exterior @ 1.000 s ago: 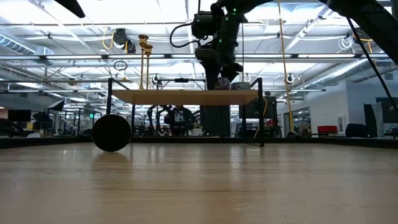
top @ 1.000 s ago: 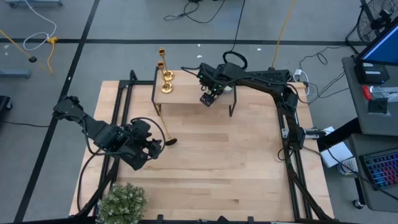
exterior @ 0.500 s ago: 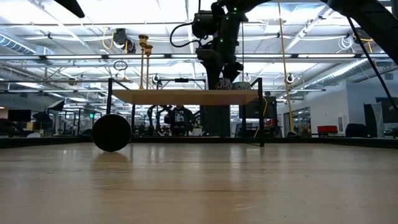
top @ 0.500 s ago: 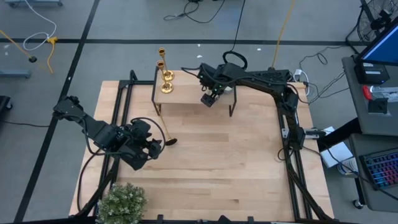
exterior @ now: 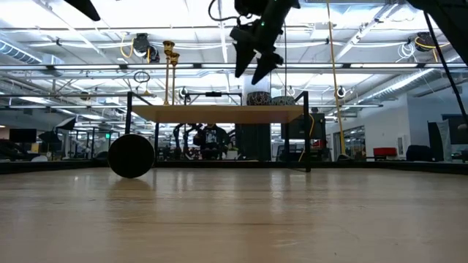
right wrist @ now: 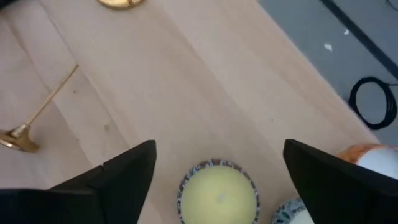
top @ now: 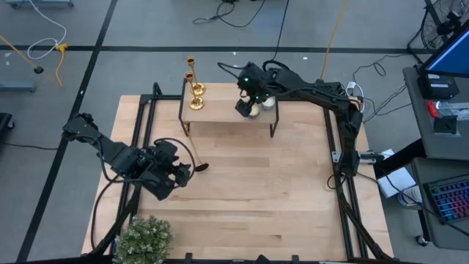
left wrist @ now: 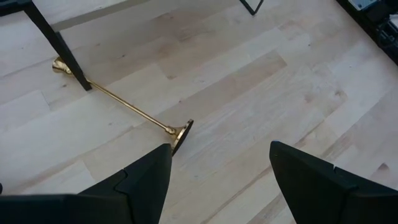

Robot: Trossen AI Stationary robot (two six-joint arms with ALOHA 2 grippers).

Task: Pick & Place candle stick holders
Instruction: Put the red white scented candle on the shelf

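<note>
- Jaws of the left gripper (left wrist: 217, 168) stand apart and empty, well above the tabletop (top: 278, 198).
- One candlestick (top: 193, 147) lies flat just ahead, base (left wrist: 181, 134) nearest them, stem running away toward the shelf (top: 220, 111).
- Right gripper (top: 245, 108), also apart, hangs above the shelf's candles (right wrist: 217, 190); two candlesticks (top: 196, 92) stand at the shelf's other end.
- Left arm is nearer.

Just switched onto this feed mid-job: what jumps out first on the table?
One gold candlestick lies flat on the main table, its cup end under the small raised shelf, just ahead of the open left tool. Two more gold candlesticks stand upright on the shelf's left end. The right tool hangs open above the round candles at the shelf's right end.
</note>
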